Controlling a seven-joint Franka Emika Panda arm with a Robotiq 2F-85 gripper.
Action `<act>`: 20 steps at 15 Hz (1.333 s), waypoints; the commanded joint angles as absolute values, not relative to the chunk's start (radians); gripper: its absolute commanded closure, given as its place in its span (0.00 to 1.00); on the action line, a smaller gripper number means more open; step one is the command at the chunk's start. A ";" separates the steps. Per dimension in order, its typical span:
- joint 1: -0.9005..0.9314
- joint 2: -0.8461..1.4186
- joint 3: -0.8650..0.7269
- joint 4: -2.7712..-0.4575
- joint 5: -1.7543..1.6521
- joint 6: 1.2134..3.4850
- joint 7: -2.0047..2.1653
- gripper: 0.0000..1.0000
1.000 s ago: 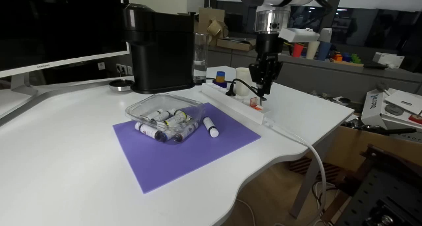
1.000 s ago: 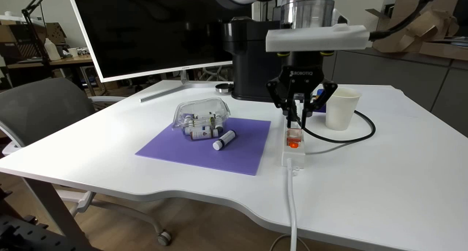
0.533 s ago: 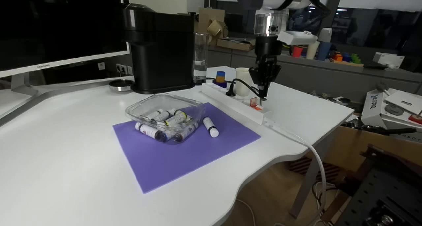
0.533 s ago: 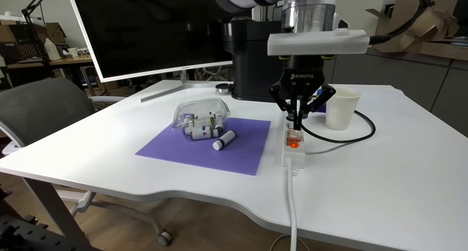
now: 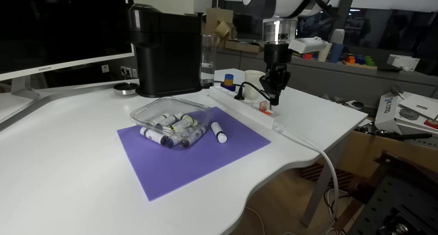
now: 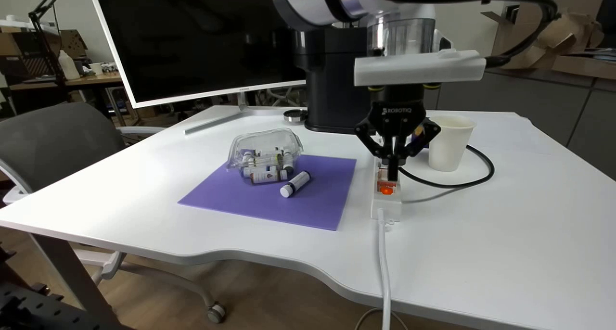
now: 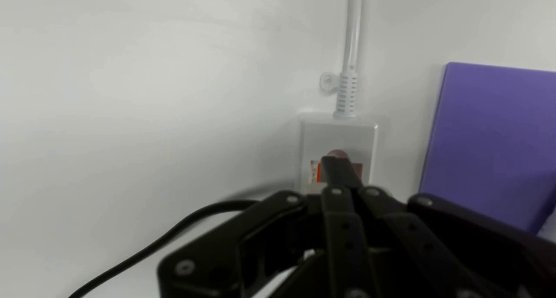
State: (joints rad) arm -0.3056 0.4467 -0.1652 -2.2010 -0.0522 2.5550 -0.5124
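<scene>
One power strip, one purple mat, one clear tub, one loose tube.

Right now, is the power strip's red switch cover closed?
No, in an exterior view the translucent red cover stands raised beside the orange switch on the white power strip.

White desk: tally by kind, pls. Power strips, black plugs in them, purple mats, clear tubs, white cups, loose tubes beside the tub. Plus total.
Power strip: 1
Black plug: 1
Purple mat: 1
Clear tub: 1
White cup: 1
Loose tube: 1
Total: 6
</scene>
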 commanded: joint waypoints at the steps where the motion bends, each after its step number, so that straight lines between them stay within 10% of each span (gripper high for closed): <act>1: -0.313 0.475 -0.159 -2.184 -0.092 2.577 -0.485 1.00; 20: -0.331 0.551 -0.118 -2.156 -0.117 2.636 -0.506 1.00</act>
State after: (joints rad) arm -0.3107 0.5153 -0.1264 -2.1925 -0.1064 2.6404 -0.5145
